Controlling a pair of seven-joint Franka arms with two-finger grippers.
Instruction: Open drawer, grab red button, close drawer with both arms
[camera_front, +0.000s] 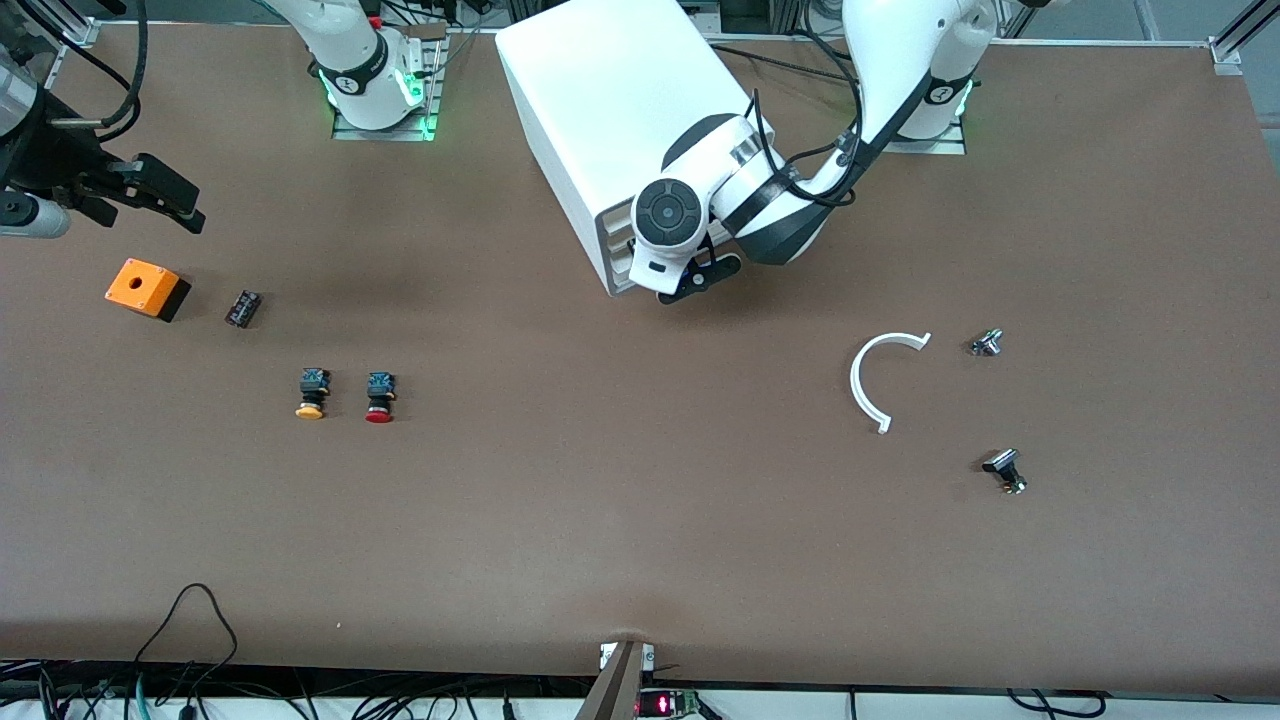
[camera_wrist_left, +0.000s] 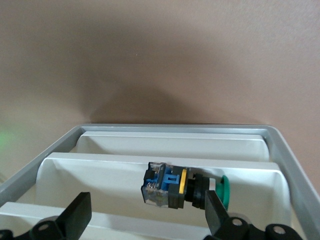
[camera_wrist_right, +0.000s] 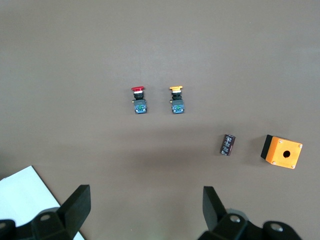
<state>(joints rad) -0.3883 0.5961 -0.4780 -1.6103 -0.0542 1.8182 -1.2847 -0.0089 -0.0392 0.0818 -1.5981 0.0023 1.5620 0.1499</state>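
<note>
Surface: a wide brown table (camera_front: 640, 520).
Cabinet: a big white box cabinet (camera_front: 600, 130) is set near the arm bases.
Right arm's end: an orange box with a hole (camera_front: 146, 288), a small dark cylinder (camera_front: 243, 308), a yellow-capped push button (camera_front: 312, 393) and a red-capped push button (camera_front: 379, 397) are laid out.
Left arm's end: a white curved plastic strip (camera_front: 874, 378) and two small metal-and-black parts (camera_front: 987, 343) (camera_front: 1005, 469) are seen.

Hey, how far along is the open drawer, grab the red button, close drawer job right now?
Done: nothing yet; the drawer doesn't look pulled out. In hand: the left gripper, jaws open, sits at the cabinet front. Left: opening, taking the button, which lies untouched on the table, then closing. The right gripper waits open over the right arm's end.
</note>
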